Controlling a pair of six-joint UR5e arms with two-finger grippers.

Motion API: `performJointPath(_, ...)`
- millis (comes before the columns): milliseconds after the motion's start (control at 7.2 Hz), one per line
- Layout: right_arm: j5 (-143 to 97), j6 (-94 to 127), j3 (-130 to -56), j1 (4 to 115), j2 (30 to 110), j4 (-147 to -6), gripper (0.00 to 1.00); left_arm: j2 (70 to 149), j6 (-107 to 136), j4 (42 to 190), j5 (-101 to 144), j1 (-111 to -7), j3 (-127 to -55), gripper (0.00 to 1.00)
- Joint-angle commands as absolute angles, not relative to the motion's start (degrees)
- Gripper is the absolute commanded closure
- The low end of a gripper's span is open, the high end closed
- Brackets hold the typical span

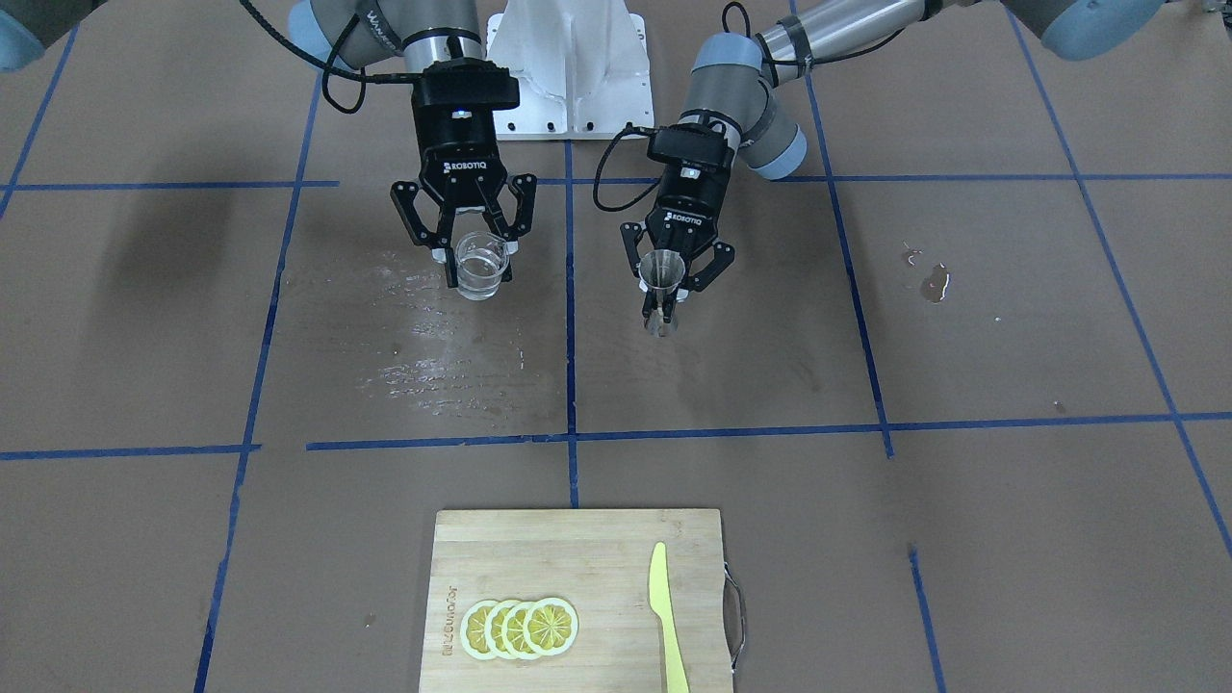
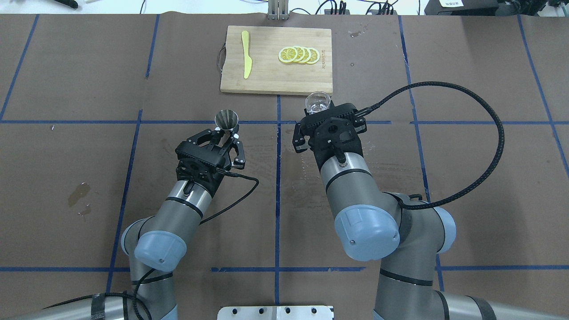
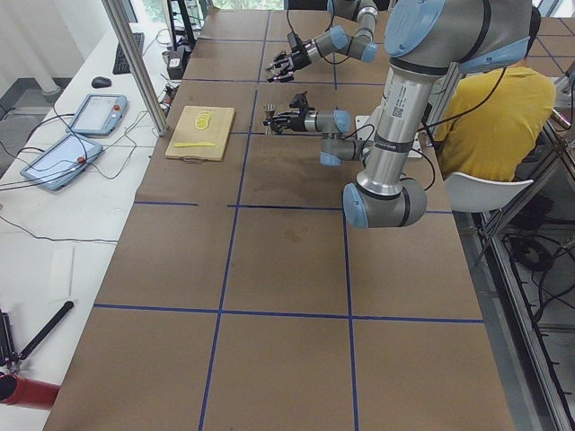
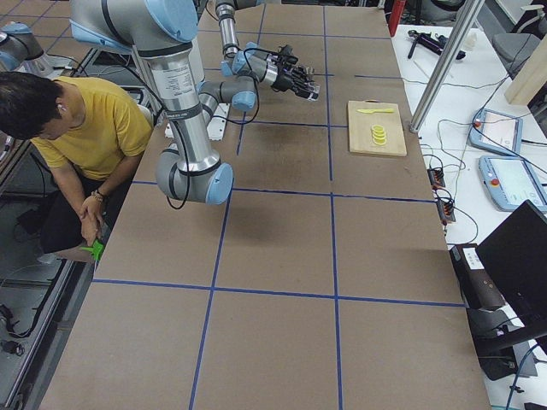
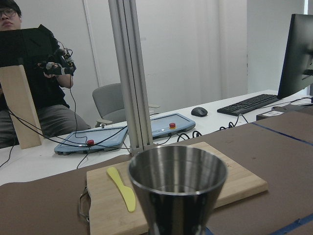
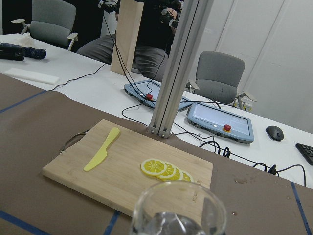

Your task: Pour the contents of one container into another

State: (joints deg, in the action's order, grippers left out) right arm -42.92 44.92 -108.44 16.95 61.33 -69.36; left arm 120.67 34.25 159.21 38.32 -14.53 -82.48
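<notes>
The clear glass cup (image 1: pixel 479 266) stands upright with a little clear liquid in it, and my right gripper (image 1: pixel 479 262) is shut on its sides. Seen from overhead, the cup (image 2: pixel 318 102) pokes out just beyond the right wrist. Its rim (image 6: pixel 177 210) fills the bottom of the right wrist view. The steel jigger (image 1: pixel 661 292) is upright too, with my left gripper (image 1: pixel 664 289) shut on its narrow waist. From overhead the jigger (image 2: pixel 226 120) shows its open top cone. That cone (image 5: pixel 177 183) looks empty in the left wrist view. The two containers are about two hands' widths apart.
A bamboo cutting board (image 2: pixel 266 75) lies beyond the grippers, with lemon slices (image 2: pixel 298 54) and a yellow plastic knife (image 2: pixel 246 60) on it. A wet patch (image 1: pixel 423 337) shines under the cup side. Small spill spots (image 1: pixel 932 281) lie on the left arm's side. A seated person (image 4: pixel 85 128) is behind the robot.
</notes>
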Motion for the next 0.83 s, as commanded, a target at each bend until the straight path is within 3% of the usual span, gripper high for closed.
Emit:
performJointPath(0,-42.9,40.5,-108.5,17.3,59.8,-72.2,0.95,124.8,35.5,159.0,38.3,-13.4,-77.2,1.0)
performJointPath(694,-43.0,30.0,-108.2,18.9,51.9,-85.2,0.97,130.3,35.9,158.9,40.2,-12.7,-73.0,1.0)
